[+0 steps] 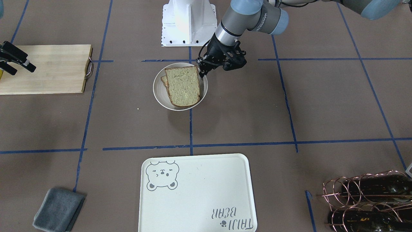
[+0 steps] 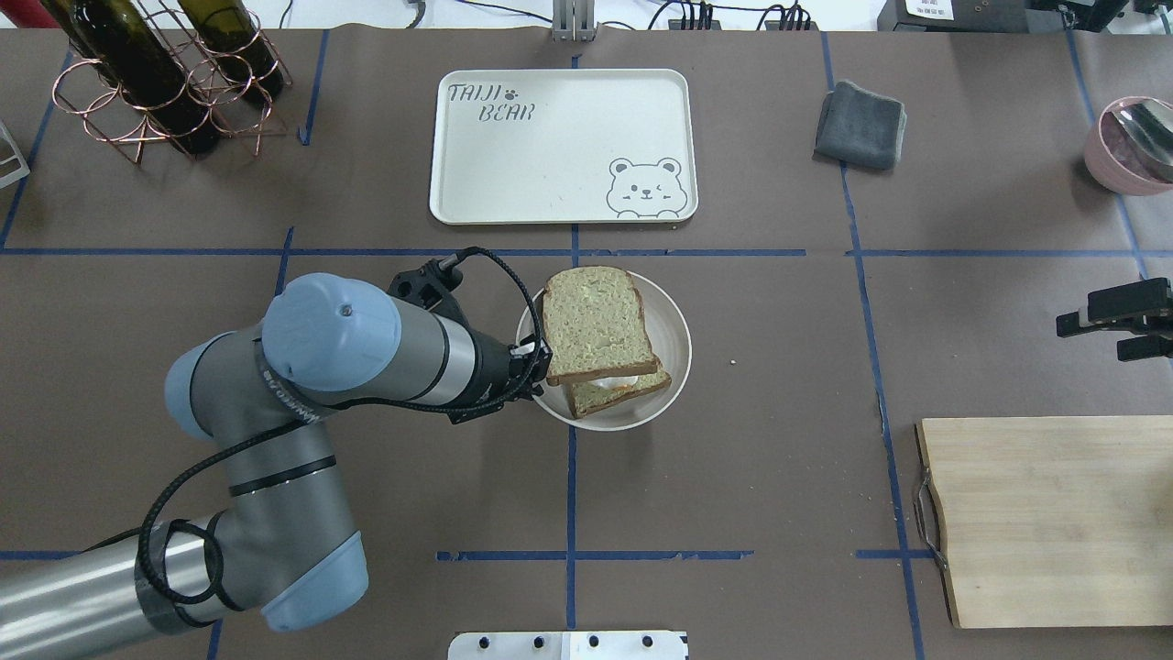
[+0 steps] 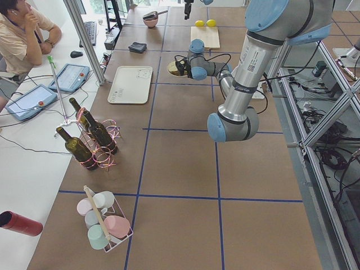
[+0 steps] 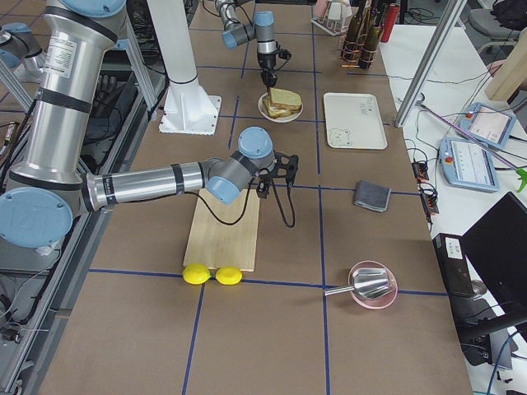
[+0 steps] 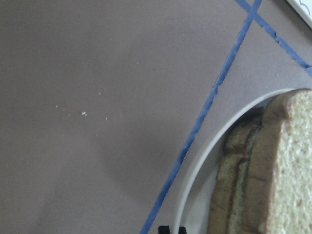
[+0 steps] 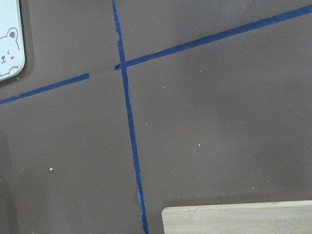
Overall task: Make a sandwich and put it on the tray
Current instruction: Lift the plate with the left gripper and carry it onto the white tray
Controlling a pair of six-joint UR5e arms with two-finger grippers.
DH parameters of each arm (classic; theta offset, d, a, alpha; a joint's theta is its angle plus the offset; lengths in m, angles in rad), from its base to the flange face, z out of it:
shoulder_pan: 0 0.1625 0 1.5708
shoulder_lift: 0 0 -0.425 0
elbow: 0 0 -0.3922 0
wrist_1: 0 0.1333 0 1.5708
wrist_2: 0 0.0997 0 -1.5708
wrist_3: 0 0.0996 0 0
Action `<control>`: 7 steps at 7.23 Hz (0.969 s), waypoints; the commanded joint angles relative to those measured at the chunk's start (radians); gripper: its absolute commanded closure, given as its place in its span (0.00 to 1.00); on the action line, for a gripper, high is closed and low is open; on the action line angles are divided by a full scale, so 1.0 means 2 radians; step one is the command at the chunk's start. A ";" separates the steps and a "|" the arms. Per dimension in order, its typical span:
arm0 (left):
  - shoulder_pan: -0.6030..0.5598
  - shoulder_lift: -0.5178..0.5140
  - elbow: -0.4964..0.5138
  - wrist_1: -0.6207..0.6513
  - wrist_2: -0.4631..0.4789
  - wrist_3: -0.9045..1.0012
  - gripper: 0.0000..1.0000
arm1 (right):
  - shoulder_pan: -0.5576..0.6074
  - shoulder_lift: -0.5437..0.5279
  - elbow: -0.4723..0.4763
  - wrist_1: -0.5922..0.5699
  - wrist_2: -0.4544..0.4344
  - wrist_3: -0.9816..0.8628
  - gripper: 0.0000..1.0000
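The sandwich (image 2: 600, 335) lies on a small round white plate (image 2: 676, 335) at the table's middle: two speckled bread slices, offset, with a sliver of white egg (image 2: 625, 375) between them. It also shows in the front-facing view (image 1: 182, 85) and the left wrist view (image 5: 273, 170). My left gripper (image 2: 542, 363) is at the plate's near left rim, its narrow fingers closed on the rim (image 1: 202, 73). The plate is lifted off the table. The cream bear tray (image 2: 564, 147) lies bare beyond the plate. My right gripper (image 2: 1090, 335) hangs open and holds nothing, far off to the right.
A wooden cutting board (image 2: 1045, 518) lies at the near right, below my right gripper. A grey cloth (image 2: 860, 125) and a pink bowl with a spoon (image 2: 1132, 147) are at the far right. A wire rack with wine bottles (image 2: 156, 82) stands at the far left.
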 commanded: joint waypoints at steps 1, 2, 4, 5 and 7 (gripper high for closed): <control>-0.041 -0.071 0.089 -0.004 -0.001 -0.033 1.00 | -0.001 -0.005 0.001 0.000 -0.001 0.000 0.00; -0.064 -0.122 0.164 -0.024 -0.001 -0.052 1.00 | -0.001 -0.012 0.001 0.000 -0.001 -0.002 0.00; -0.112 -0.147 0.241 -0.042 -0.024 -0.052 1.00 | -0.003 -0.008 0.000 0.000 -0.001 -0.002 0.00; -0.124 -0.163 0.298 -0.057 -0.024 -0.052 1.00 | -0.003 -0.007 0.000 0.000 -0.001 -0.002 0.00; -0.135 -0.201 0.399 -0.107 -0.024 -0.049 1.00 | -0.003 -0.001 0.000 0.000 -0.001 -0.002 0.00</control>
